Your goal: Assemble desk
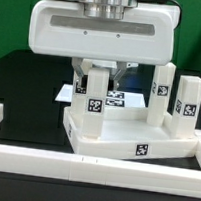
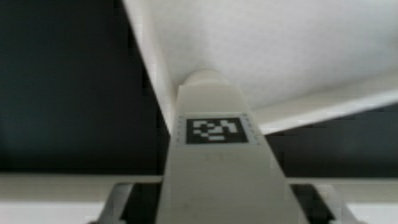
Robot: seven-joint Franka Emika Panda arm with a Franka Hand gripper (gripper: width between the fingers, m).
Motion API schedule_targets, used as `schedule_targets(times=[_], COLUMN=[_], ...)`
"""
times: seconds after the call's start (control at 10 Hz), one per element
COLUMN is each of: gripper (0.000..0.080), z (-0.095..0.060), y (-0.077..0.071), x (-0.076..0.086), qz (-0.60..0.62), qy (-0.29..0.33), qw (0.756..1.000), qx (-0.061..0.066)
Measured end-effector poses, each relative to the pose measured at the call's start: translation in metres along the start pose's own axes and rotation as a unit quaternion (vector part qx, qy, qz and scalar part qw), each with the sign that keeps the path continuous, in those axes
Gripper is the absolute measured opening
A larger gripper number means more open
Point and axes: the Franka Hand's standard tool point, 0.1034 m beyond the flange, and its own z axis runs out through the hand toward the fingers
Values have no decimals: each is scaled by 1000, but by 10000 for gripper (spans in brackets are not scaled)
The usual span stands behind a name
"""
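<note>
Black bench surface (image 1: 20,80) filled the scene, fenced by white border rails (image 1: 91,169) along the near edge and the exterior view's left. Behind the desk, a marker board (image 1: 124,95) lay flat.

One white tabletop (image 1: 134,144) sat against the near rail, raised rims up, a marker on its front face. Three legs showed, counted from the exterior view's left: one leg (image 1: 93,96) under the gripper (image 1: 104,73), upright on the tabletop's left corner, then two standing legs (image 1: 161,90) and (image 1: 186,108) at its right side, near each other.

In the wrist view, the fingers (image 2: 125,200) pinched the marked leg (image 2: 219,150) from both sides. Open bench lay left of the tabletop; the right side was crowded.
</note>
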Motion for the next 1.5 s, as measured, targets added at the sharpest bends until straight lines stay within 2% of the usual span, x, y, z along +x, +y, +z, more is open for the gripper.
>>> schedule_targets(times=[0.4, 0.6, 0.7, 0.8, 0.9, 1.0, 1.1, 1.5], gripper=[290, 290, 496, 599, 599, 639, 647, 649], z=[1, 1, 1, 1, 1, 1, 2, 3], y=[-15, -15, -14, -17, -17, -16, -14, -12], x=[-2, -2, -2, -2, -2, -2, -1, -2], qz=[173, 169, 135, 130, 69, 19, -53, -177], qy=[-3, -3, -3, -3, -2, -2, -1, -2], qw=[985, 986, 991, 991, 998, 1000, 999, 984], qx=[9, 9, 8, 8, 7, 7, 7, 6])
